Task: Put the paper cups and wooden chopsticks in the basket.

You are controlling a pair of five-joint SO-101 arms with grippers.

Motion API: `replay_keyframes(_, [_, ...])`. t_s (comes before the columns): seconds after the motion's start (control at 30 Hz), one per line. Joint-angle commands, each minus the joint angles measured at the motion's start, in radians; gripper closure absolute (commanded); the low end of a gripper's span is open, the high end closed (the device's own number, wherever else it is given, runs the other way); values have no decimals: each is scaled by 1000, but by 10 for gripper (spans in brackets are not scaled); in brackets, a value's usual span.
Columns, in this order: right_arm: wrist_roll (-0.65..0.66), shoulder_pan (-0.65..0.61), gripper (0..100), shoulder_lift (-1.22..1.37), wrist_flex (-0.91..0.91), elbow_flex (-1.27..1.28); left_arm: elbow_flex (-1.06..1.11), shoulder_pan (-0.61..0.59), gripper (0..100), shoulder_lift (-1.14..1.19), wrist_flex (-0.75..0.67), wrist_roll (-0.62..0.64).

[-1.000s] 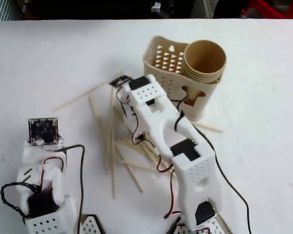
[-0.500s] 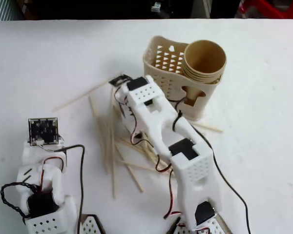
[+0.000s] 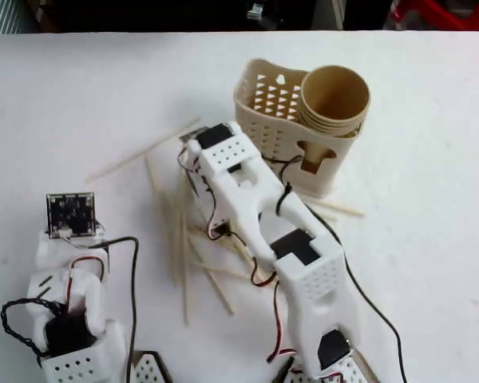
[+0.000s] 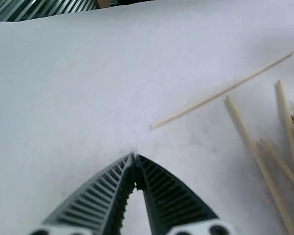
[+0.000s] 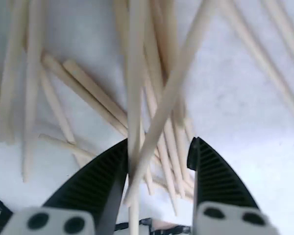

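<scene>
Robotics lab or workshop, by the evidence: plain white tabletop (image 3: 431, 239), white plastic robot arms (image 3: 311, 279), exposed wiring (image 3: 133, 295), dark room (image 3: 144, 16) beyond.

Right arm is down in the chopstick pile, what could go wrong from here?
The open right gripper straddles several crossed chopsticks; closing could catch them skewed, and some may slip out when lifted. The stacked paper cups fill one end of the basket, so long sticks might snag its rim.
</scene>
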Motion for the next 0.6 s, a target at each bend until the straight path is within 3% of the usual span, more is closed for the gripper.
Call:
replay_keyframes(0.0, [-63,-5,822,-62,18,-38,-6,-2,973,-10,-23,-3])
replay_keyframes(0.33, [-74,-25,824,-79,24,-189,-6,-2,973,-10,-23,-3])
replay_keyframes(0.57, [-71,-30,823,-239,25,-38,-6,-4,973,-10,-23,-3])
